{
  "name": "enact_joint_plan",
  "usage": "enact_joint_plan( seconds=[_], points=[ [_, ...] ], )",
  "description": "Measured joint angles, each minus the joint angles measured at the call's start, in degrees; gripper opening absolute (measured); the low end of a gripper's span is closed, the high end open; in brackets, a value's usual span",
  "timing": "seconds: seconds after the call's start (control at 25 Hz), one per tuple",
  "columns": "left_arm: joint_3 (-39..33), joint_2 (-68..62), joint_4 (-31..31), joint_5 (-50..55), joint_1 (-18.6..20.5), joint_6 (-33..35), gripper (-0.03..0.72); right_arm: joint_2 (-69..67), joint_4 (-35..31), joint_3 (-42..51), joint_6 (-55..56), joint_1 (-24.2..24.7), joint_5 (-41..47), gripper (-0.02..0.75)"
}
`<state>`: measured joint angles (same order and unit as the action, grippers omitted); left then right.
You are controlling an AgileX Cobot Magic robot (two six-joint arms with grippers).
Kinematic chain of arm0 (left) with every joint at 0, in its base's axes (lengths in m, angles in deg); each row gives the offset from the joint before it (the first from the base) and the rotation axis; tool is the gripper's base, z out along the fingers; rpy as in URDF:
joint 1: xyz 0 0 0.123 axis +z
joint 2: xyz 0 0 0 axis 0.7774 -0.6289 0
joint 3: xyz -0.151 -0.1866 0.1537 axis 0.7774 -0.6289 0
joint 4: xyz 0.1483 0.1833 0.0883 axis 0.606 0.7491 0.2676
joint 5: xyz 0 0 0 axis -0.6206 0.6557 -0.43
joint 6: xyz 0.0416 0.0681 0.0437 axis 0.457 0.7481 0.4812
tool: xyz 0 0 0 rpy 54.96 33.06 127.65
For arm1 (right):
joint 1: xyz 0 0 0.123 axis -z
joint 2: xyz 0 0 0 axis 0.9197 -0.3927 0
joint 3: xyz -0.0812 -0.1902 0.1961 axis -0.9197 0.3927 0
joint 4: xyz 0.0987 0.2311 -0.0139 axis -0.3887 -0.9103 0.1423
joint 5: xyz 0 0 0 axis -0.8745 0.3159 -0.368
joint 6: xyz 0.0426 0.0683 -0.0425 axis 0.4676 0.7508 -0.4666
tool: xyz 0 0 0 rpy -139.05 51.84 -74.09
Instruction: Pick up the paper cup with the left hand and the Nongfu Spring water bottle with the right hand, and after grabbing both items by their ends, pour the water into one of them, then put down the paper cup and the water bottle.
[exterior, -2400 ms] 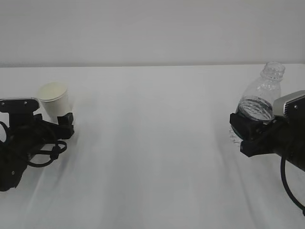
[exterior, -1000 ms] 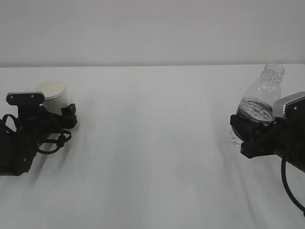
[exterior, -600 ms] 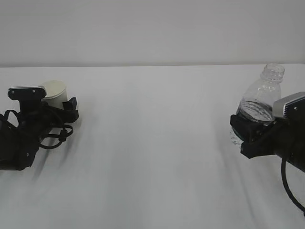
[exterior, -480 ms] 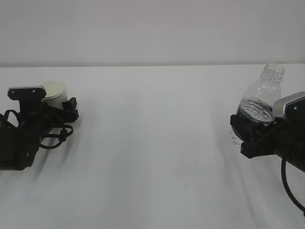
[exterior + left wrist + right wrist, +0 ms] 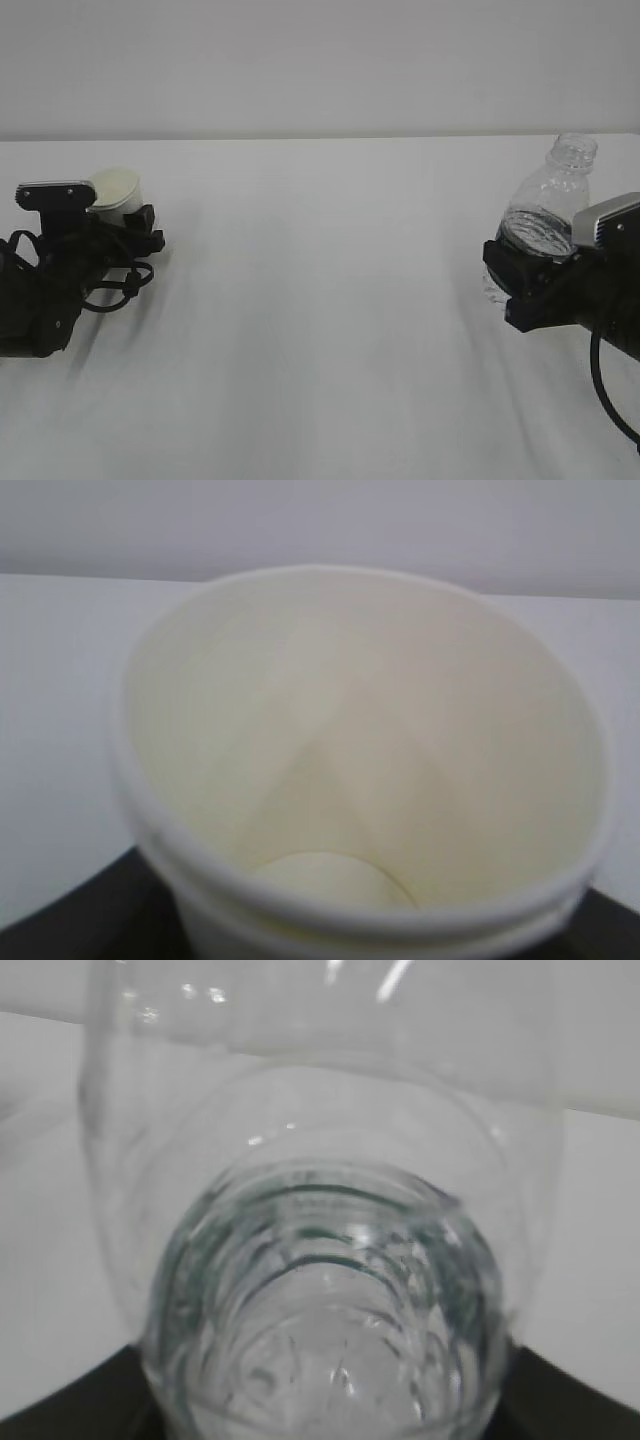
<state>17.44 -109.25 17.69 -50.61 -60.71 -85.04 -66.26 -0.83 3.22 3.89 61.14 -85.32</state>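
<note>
Left hand [image 5: 135, 235] low at far left, fingers apart, right hand [image 5: 520, 280] level, clamped

We see a broad white counter [image 5: 330, 330] with a matte, plain surface filling most of the exterior view. Faint soft shadows streak across it. Behind it stands a pale grey wall [image 5: 320, 60], meeting the counter's far edge along a straight, level line. We find both again, blurred, in the wrist views.

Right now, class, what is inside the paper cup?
The cup looks empty: a bare cream wall and a dry base show. Its near rim covers part of the base, so that part stays unseen.
</note>
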Motion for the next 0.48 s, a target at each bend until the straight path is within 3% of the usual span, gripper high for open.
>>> enact_joint_plan(
  seconds=[0.48],
  points=[
    [-3.8, 3.3, 9.4, 0.0, 0.0, 0.0, 0.481, 0.0, 0.0, 0.2, -0.1, 0.0, 0.0, 0.412]
  ],
)
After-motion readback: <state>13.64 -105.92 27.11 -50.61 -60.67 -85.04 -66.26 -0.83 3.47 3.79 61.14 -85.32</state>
